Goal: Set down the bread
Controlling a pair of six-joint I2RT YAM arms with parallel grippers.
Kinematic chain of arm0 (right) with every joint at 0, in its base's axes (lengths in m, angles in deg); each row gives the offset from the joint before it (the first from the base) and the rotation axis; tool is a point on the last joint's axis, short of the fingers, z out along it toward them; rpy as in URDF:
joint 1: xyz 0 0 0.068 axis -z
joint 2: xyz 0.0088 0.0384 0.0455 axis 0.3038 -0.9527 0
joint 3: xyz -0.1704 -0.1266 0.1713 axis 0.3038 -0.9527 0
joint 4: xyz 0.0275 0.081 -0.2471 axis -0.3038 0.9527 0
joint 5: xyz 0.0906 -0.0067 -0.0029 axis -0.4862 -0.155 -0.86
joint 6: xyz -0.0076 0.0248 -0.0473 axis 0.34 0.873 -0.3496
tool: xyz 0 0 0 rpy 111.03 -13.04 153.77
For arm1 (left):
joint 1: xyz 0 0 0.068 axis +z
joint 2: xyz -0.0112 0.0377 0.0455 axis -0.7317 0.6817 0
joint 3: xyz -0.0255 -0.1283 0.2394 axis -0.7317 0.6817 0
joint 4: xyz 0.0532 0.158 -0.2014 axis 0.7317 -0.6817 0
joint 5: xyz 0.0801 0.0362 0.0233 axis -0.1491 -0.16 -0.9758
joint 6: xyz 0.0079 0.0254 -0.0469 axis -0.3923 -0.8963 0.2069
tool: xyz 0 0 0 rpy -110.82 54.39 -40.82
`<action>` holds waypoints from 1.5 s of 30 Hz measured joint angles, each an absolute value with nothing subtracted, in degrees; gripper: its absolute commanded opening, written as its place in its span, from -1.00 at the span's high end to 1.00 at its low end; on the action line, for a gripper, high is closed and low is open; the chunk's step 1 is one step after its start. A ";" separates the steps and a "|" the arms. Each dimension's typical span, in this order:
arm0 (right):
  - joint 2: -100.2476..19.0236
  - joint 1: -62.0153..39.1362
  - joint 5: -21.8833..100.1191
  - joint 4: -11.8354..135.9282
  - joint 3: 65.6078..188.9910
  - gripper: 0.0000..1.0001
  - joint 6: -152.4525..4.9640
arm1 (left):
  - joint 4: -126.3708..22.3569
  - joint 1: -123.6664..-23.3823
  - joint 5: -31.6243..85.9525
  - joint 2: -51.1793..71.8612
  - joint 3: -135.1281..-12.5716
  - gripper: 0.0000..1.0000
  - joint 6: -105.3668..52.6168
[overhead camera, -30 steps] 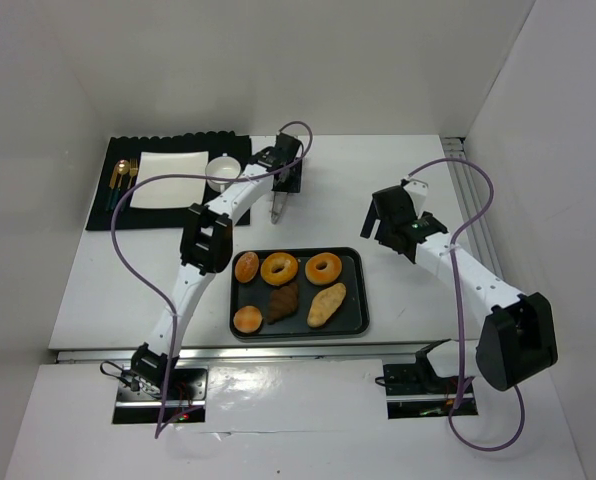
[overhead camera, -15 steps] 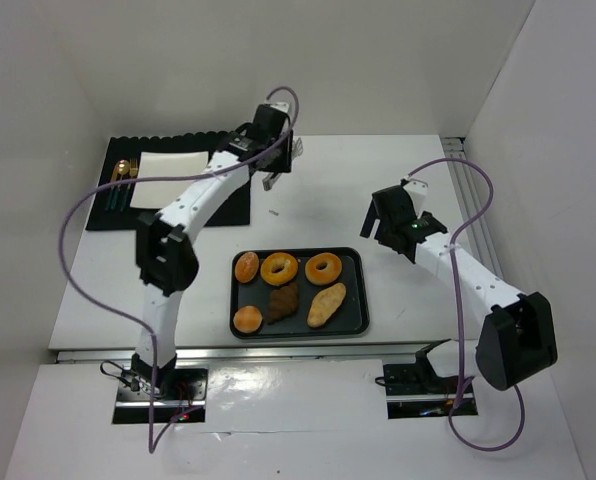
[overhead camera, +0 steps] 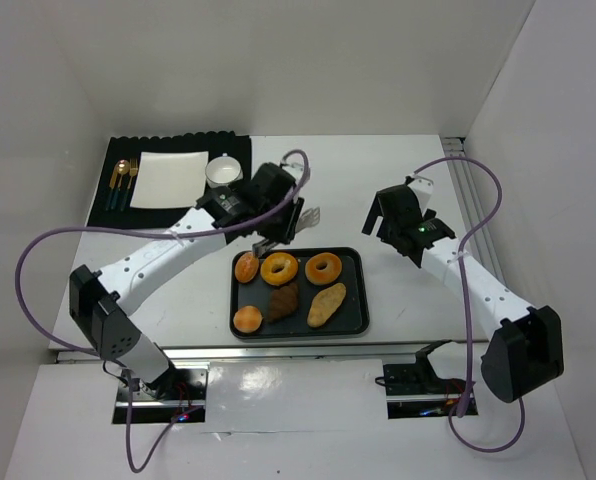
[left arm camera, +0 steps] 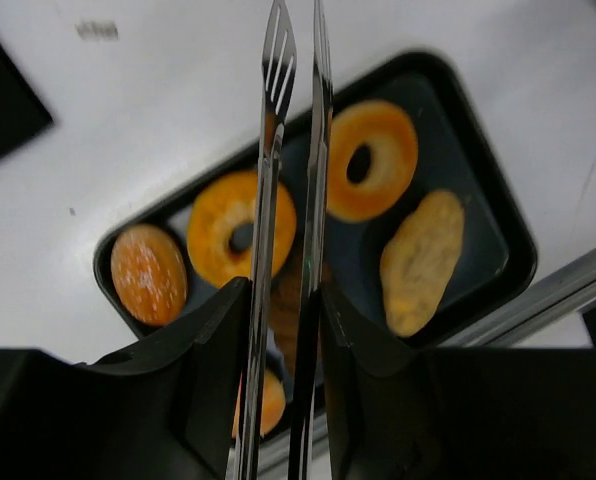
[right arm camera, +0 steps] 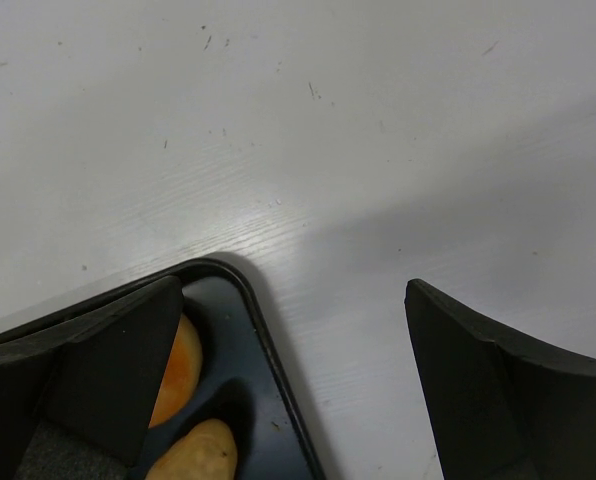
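The bread lies on a black rectangular tray (overhead camera: pixel 353 315) on the white surface (overhead camera: pixel 398 170): an oblong golden bread roll (left arm camera: pixel 421 262), two glazed ring doughnuts (left arm camera: pixel 393 160), two round sugared buns (left arm camera: pixel 150 273) and a dark brown pastry (overhead camera: pixel 283 300). None of it is lifted. A pair of metal tongs (left arm camera: pixel 280 70) is clamped between the fingers of the left gripper (left arm camera: pixel 288 340), with the two blades pressed nearly together and nothing caught between them. They are poised over the tray's far left part. The right gripper (right arm camera: pixel 293 290) is held wide open and empty beside the tray's far right corner. The pieces are judged light, soft and easily crushed, and the glazed ones perhaps slippery, so a gentle squeeze across the roll's narrow middle is advised. A white square plate (overhead camera: pixel 168 178) on a black mat is presumed the goal. In the left wrist view the dark pastry and the nearer bun are largely hidden behind the tongs and fingers, and one blade's tip is cut off. The height of the tongs above the tray cannot be judged, nor which piece is meant.
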State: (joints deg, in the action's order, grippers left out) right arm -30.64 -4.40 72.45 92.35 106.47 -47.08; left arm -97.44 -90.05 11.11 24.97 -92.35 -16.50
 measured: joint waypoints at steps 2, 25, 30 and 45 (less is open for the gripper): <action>-30.42 -4.40 72.45 92.37 106.49 -0.98 -47.22 | -99.21 -91.69 10.04 24.93 -89.58 0.10 -15.17; -30.47 -4.40 72.60 92.59 106.73 -0.98 -47.22 | -97.57 -98.62 3.68 23.77 -80.07 -0.15 -8.02; -30.42 -4.40 72.63 92.61 106.73 -0.98 -47.22 | -96.92 -98.62 4.18 26.61 -80.11 -0.13 -9.05; -30.36 -4.40 72.56 92.61 106.71 -0.98 -46.98 | -96.85 -98.62 8.62 26.90 -80.09 -0.10 -10.71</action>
State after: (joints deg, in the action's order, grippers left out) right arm -30.36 -4.40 72.56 92.61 106.71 -46.98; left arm -96.85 -98.62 8.62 26.90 -80.09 -10.71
